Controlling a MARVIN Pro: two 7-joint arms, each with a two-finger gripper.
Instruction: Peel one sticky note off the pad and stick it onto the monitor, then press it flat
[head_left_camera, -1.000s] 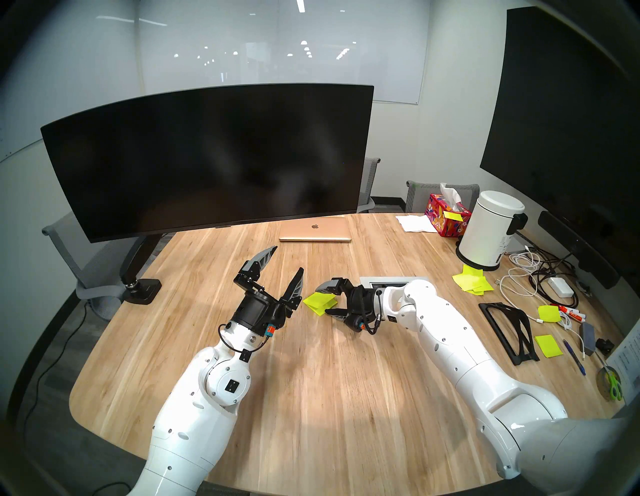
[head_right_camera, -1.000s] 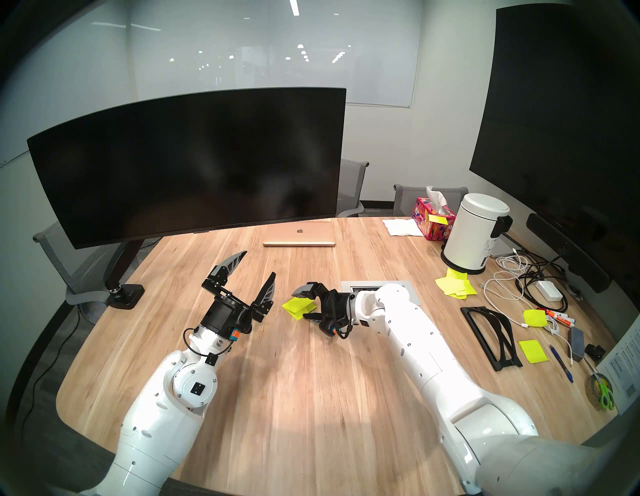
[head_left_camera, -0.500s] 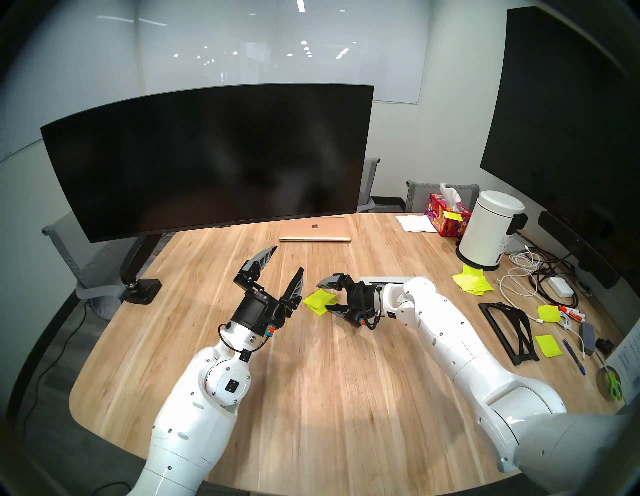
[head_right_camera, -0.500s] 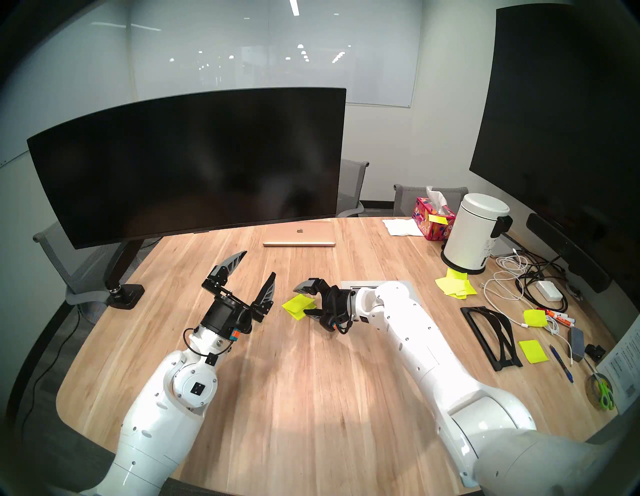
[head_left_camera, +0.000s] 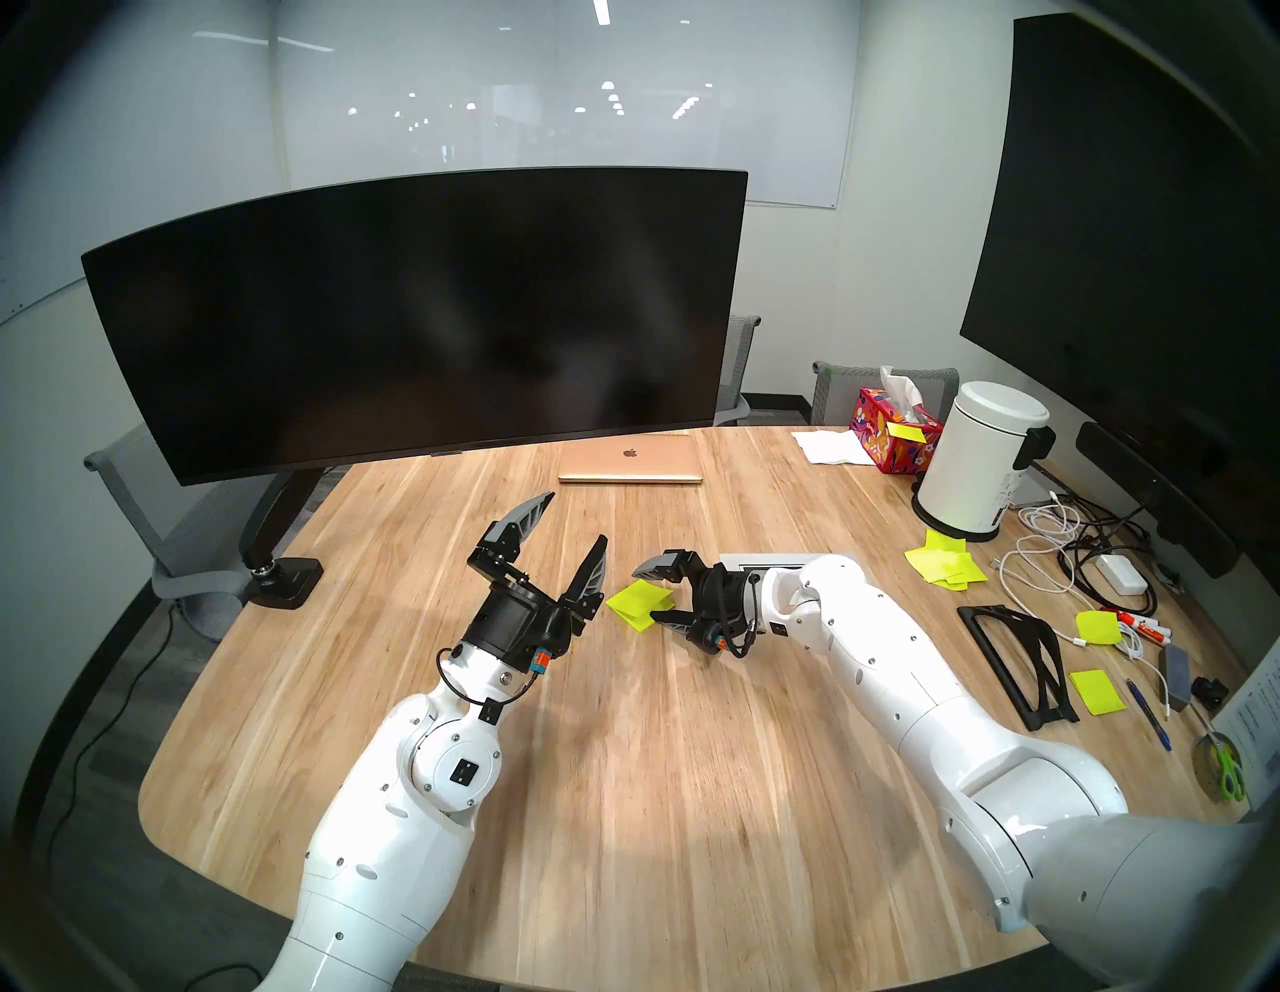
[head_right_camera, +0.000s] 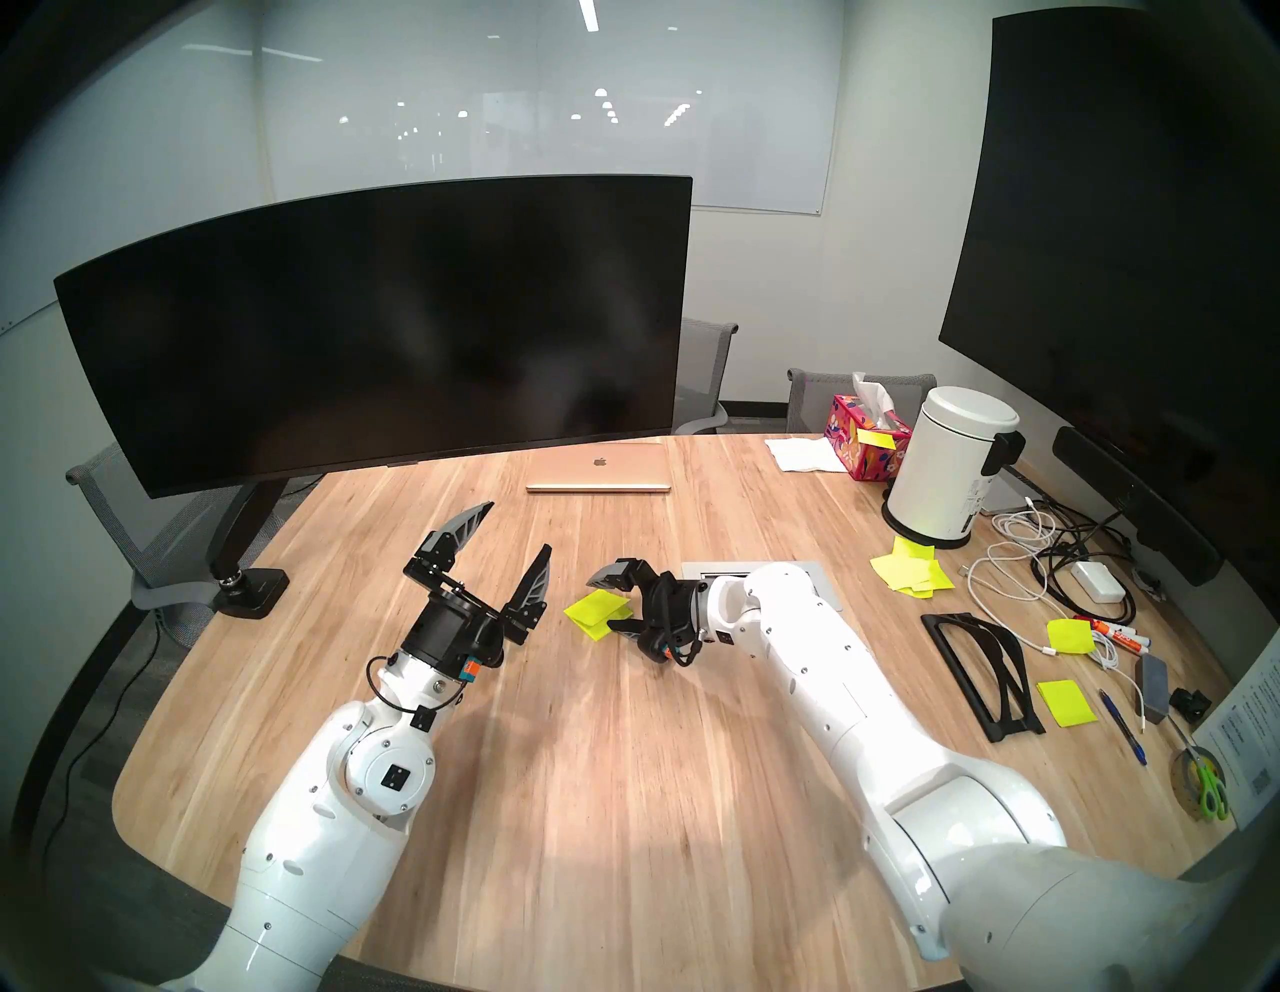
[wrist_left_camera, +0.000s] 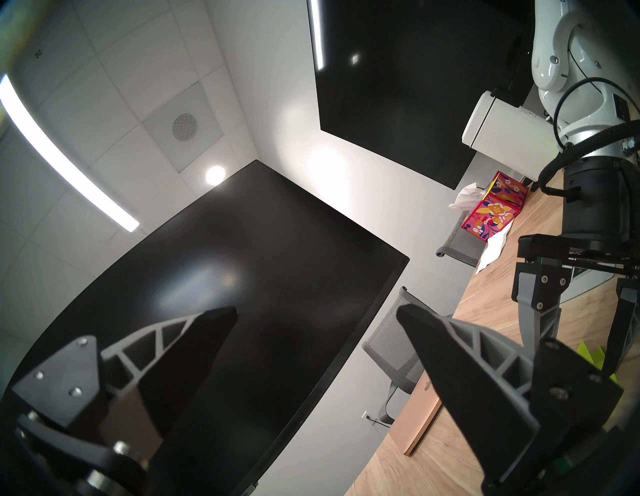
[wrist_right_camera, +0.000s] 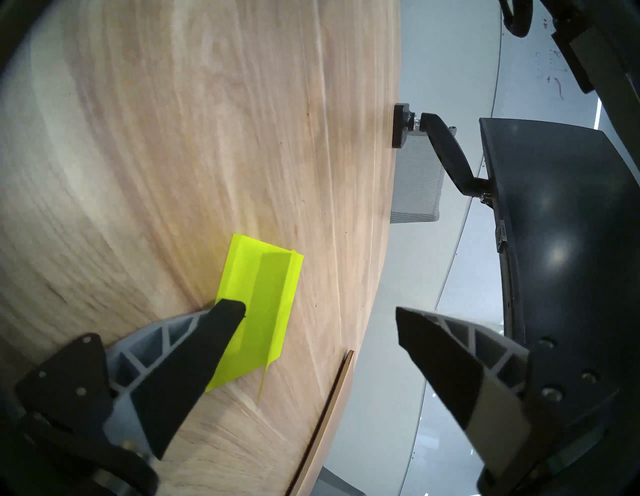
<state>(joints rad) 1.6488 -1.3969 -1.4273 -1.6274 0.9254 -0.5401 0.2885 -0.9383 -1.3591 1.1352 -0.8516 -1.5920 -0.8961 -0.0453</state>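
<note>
Head view, left eye
- Pad: neon yellow-green, lying on the wooden counter mid-surface, its top sheets lifted and creased.
- Right claw: released, jaws wide apart, one finger above the pad's far edge, the other low at its near edge; contact cannot be told here.
- Left claw: released, raised off the counter, tilted up toward the monitor, grasping nothing.
- Monitor: wide, curved, blank black screen on a black arm mount clamped at the counter's left edge.
- Other items: closed laptop behind the claws; heap of loose yellow notes well apart at right.

Head view, right eye
- Pad: same position, just right of the left claw.
- Right claw: spread around the pad's right side.

Left wrist view
- Left claw: fingers apart, empty; monitor ahead.

Right wrist view
- Right claw: released; one fingertip lies over the pad, the other clear of it.
- Pad: upper sheet folded up from the stack.
</note>
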